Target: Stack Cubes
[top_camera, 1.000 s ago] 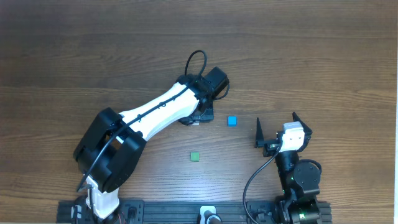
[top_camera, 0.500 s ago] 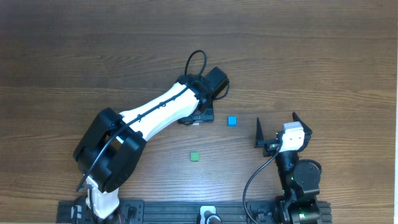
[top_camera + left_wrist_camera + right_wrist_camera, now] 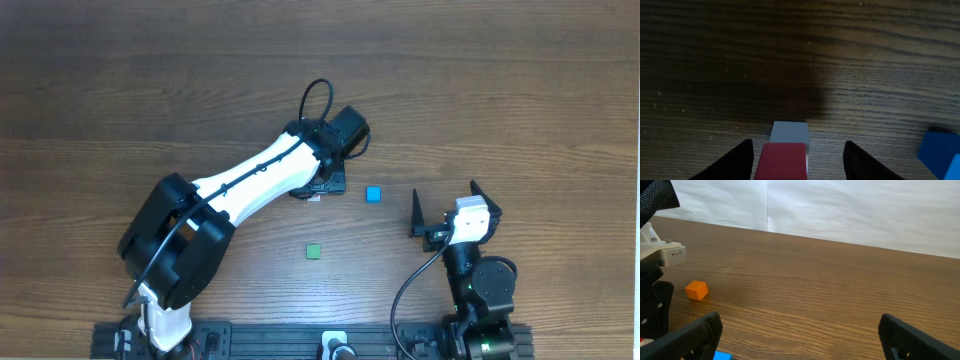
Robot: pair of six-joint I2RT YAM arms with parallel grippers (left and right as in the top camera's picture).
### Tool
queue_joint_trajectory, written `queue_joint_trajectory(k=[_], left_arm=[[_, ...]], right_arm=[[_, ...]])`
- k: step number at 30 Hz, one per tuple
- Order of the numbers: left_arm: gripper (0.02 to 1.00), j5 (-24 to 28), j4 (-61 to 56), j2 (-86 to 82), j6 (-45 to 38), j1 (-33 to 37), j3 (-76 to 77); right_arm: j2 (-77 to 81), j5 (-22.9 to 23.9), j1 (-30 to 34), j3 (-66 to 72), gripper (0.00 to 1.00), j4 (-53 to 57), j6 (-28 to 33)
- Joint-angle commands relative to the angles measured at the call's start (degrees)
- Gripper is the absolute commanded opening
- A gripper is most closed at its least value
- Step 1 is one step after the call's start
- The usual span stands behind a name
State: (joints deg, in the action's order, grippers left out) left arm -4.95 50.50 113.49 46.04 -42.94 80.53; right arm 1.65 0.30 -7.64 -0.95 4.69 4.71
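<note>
My left gripper (image 3: 797,146) is open and low over the table, one finger on each side of a red cube (image 3: 781,161) without touching it. A white cube (image 3: 789,134) sits just beyond the red one, partly covered by it; whether the red one rests on it I cannot tell. A blue cube (image 3: 942,152) lies off to one side, to the right of the left wrist (image 3: 322,180) in the top view (image 3: 373,194). A green cube (image 3: 313,251) lies nearer the bases. My right gripper (image 3: 445,212) stands open and holds nothing.
An orange cube (image 3: 696,290) lies on the table past the left arm (image 3: 652,255) in the right wrist view. The left arm (image 3: 250,185) stretches across the table's middle. Bare wood lies at the far side and both ends.
</note>
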Motion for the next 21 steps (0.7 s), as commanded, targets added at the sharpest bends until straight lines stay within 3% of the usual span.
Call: queue_joint_trajectory(k=[1,21], left_arm=[[0.573,0.6,-0.5,0.9,-2.3,0.3,1.2],[0.575,1.7,-1.5,0.9,-2.8,0.3,1.2]], right_arm=[[-0.5,-0.5,0.3,0.4,0.991,0.0,0.1],[-0.5,-0.5,0.3,0.4,0.993,0.0,0.1]])
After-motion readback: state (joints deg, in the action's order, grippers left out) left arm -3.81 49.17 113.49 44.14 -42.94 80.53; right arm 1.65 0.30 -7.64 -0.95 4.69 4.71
